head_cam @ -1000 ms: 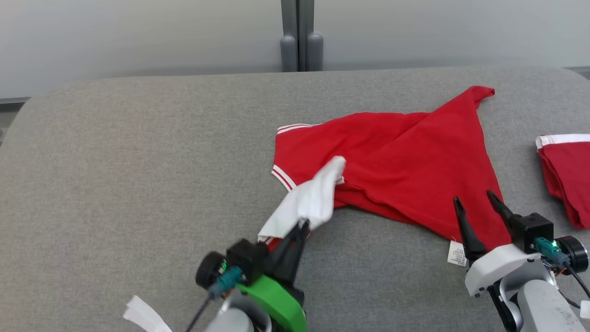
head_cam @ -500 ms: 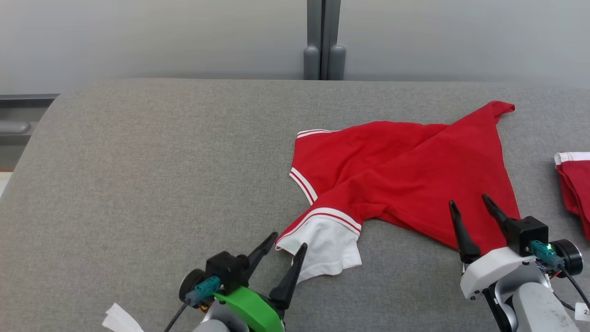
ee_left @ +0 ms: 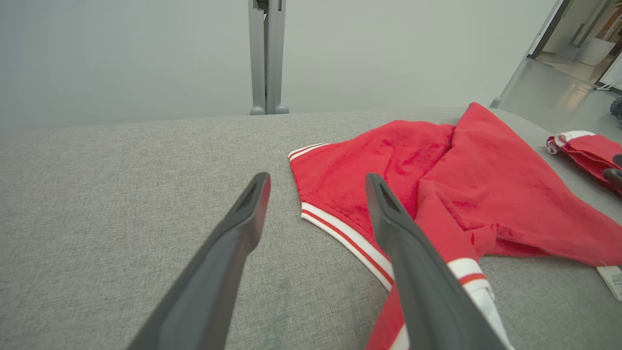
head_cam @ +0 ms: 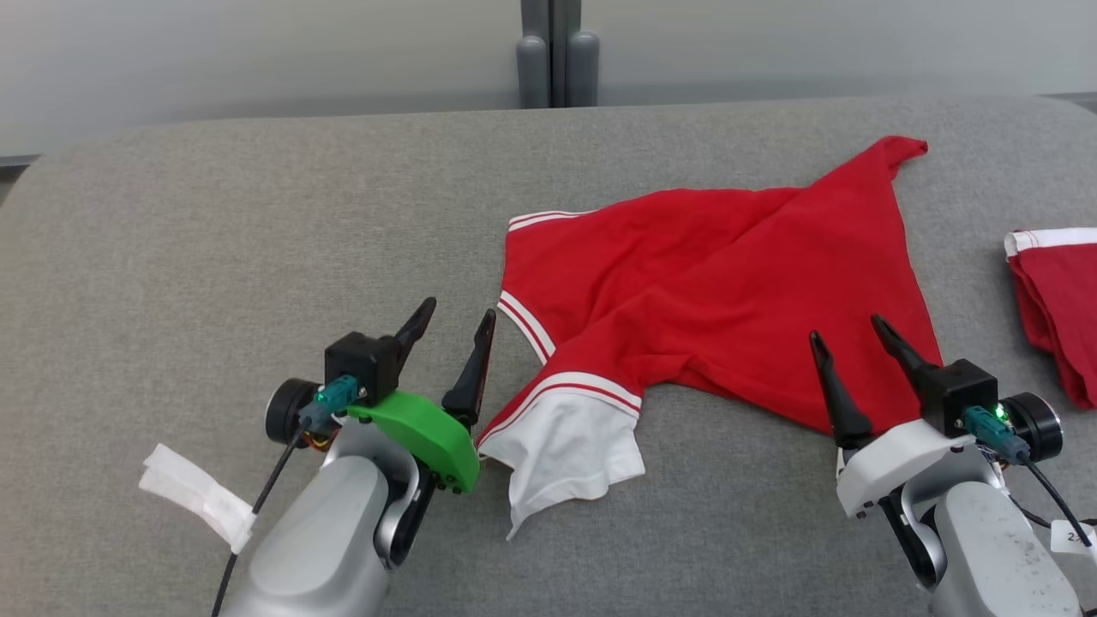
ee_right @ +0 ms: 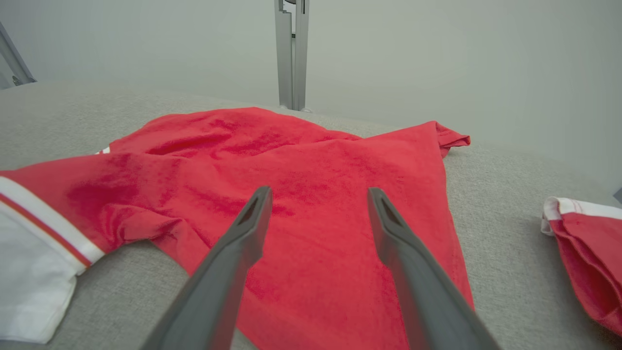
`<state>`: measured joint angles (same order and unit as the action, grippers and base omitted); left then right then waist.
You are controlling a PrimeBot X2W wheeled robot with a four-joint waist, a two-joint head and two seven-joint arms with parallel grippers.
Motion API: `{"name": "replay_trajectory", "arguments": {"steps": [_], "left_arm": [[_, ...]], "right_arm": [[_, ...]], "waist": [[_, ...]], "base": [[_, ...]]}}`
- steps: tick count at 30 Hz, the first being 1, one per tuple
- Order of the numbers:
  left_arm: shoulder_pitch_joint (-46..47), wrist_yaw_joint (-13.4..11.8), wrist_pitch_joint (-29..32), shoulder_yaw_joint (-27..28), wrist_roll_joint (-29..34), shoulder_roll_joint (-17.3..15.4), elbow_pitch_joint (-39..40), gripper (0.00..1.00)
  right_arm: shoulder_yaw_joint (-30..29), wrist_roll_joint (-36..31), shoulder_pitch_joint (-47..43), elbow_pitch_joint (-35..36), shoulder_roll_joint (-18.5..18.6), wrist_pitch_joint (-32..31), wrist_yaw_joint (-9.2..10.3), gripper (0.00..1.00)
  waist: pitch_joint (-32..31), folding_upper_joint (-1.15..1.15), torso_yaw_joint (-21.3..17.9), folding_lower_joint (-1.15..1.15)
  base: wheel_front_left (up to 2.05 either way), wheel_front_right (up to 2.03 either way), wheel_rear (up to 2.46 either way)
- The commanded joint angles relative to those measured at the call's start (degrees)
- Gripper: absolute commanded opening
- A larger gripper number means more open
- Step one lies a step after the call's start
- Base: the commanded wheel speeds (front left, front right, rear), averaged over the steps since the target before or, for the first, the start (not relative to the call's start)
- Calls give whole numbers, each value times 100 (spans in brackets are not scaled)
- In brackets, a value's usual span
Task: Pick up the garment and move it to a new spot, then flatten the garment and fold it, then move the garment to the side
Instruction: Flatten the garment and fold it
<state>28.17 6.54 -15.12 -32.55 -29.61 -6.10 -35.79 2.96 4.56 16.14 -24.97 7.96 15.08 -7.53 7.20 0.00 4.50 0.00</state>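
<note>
A crumpled red knit garment (head_cam: 737,274) with white-and-red striped trim and a white panel lies on the grey fabric-covered table (head_cam: 214,248). It is spread across the centre and right of the head view, with one pointed corner reaching toward the upper right and the white panel lying toward the lower middle. The left gripper (head_cam: 459,308), carrying a green bracket, sits left of centre in the lower half. Its two dark fingers stand apart and grip nothing, just beside the garment's striped left edge. In the left wrist view one finger overlaps the striped trim in the picture, and I cannot tell whether it touches the cloth. The right gripper (head_cam: 845,327) sits at the lower right, its fingers likewise spread and empty, above the garment's lower right hem; in the right wrist view red cloth shows between and beyond them. A small white printed label (ee_left: 613,281) pokes out from the hem at the right edge of the left wrist view. A second, folded red garment with a white band (head_cam: 1054,308) lies apart at the right edge. A strip of white tape (head_cam: 193,497) hangs on the left arm's cable at the lower left. A grey post (head_cam: 553,47) stands behind the table at top centre.
</note>
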Motion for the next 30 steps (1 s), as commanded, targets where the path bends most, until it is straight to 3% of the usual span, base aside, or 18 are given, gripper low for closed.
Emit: {"name": "replay_trajectory", "arguments": {"steps": [1, 10, 21, 22, 23, 25, 30], "left_arm": [[237, 36, -1, 8, -10, 32, -187, 100], [1289, 87, 0, -146, 73, 109, -1433, 100], [1622, 98, 156, -402, -130, 261, -2781, 100], [1614, 98, 174, -426, -152, 275, -2870, 89], [1613, 99, 177, -440, -181, 286, -2932, 53], [1617, 100, 172, -496, -209, 297, -3002, 0], [1867, 95, 53, -558, -286, 253, -2844, 0]], "right_arm": [[37, 5, 81, 12, 10, 10, 9, 100], [199, 43, 387, 150, 1, 9, 9, 100], [214, 88, 505, 474, -129, 10, 9, 100], [200, 76, 495, 493, -138, 10, 9, 100], [192, 66, 484, 502, -145, 9, 9, 100], [169, 53, 468, 516, -150, 9, 9, 100], [94, 23, 443, 540, -183, 9, 9, 100]], "waist": [[273, 0, -271, 0], [793, 0, -758, 0], [1044, 0, -1073, 0], [1047, 0, -1078, 0], [1048, 0, -1080, 0], [1044, 0, -1076, 0], [1022, 0, -1016, 0]], "base": [[0, 0, 0], [0, 0, 0], [0, 0, 0], [0, 0, 0], [0, 0, 0], [0, 0, 0], [0, 0, 0]]}}
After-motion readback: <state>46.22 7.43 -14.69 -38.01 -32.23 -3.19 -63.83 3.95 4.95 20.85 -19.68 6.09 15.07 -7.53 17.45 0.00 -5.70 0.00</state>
